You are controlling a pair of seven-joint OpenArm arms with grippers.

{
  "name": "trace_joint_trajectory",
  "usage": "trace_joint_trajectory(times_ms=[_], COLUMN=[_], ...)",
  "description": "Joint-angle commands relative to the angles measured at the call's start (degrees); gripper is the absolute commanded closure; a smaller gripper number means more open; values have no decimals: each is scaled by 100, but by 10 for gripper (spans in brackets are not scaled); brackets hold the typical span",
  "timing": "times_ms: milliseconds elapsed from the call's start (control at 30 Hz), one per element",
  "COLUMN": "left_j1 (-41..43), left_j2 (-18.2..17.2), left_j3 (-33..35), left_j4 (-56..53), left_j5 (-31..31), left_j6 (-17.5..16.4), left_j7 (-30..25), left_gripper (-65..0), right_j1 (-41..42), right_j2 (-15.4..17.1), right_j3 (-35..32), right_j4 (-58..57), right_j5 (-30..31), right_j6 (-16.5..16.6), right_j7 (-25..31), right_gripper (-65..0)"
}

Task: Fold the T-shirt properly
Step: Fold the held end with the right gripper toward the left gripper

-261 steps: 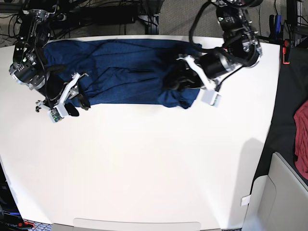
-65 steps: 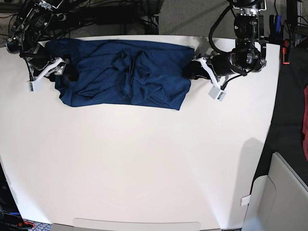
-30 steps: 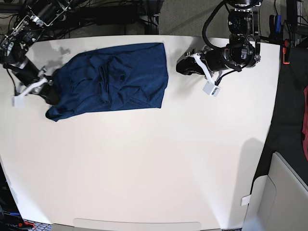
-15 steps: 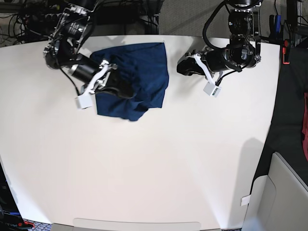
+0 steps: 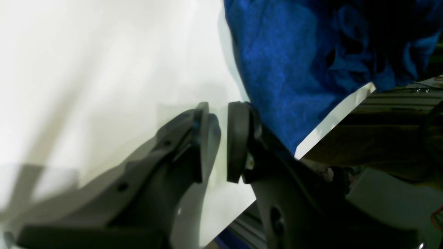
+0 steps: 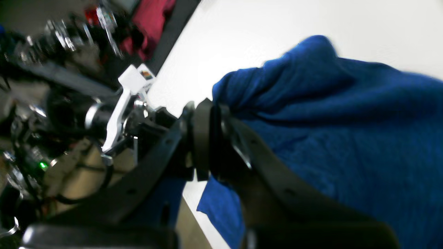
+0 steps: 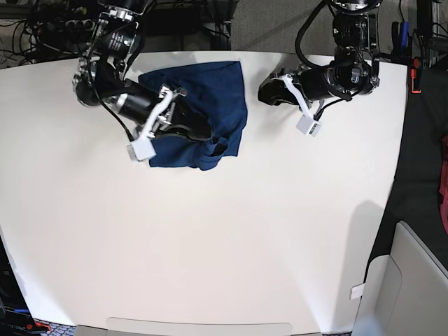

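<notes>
Now, my right gripper (image 7: 199, 131) is clamped on a bunched edge of the T-shirt (image 7: 210, 98), upper left of the table (image 7: 224, 245). My left gripper (image 5: 221, 138), upper right, stands slightly apart, holding nothing. Risk: only one pinch point, so the fold may land skewed and wrinkled.

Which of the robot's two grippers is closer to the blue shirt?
The right gripper: it is clamped on the T-shirt. The left gripper sits beside the shirt's edge, holding nothing.
</notes>
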Motion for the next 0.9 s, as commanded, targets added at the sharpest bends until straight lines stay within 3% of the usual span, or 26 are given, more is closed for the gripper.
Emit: trace_joint_trajectory(times_ms=[0, 333, 500, 800, 867], left_j1=[-43, -43, -43, -105, -272], left_j2=[-27, -53, -62, -18, -45], left_j3=[-28, -37, -46, -46, -46], left_j4=[87, 87, 87, 8, -115], left_j5=[-121, -112, -112, -112, -103], left_j6=[-44, -44, -44, -44, -44], left_j7=[-64, -73, -73, -82, -82], left_gripper=[-79, -79, -79, -80, -80], right_j1=[191, 1333, 1404, 1122, 1043], right_j2=[-46, -46, -30, 515, 621], right_j3=[-188, -2395, -2527, -2544, -2553], right_j4=[105, -1038, -1355, -1328, -1320], right_j5=[143, -1035, -1123, -1071, -956], right_j6=[34, 34, 34, 34, 34], right_j7=[71, 40, 40, 40, 40], right_gripper=[-3, -3, -3, -7, -52])
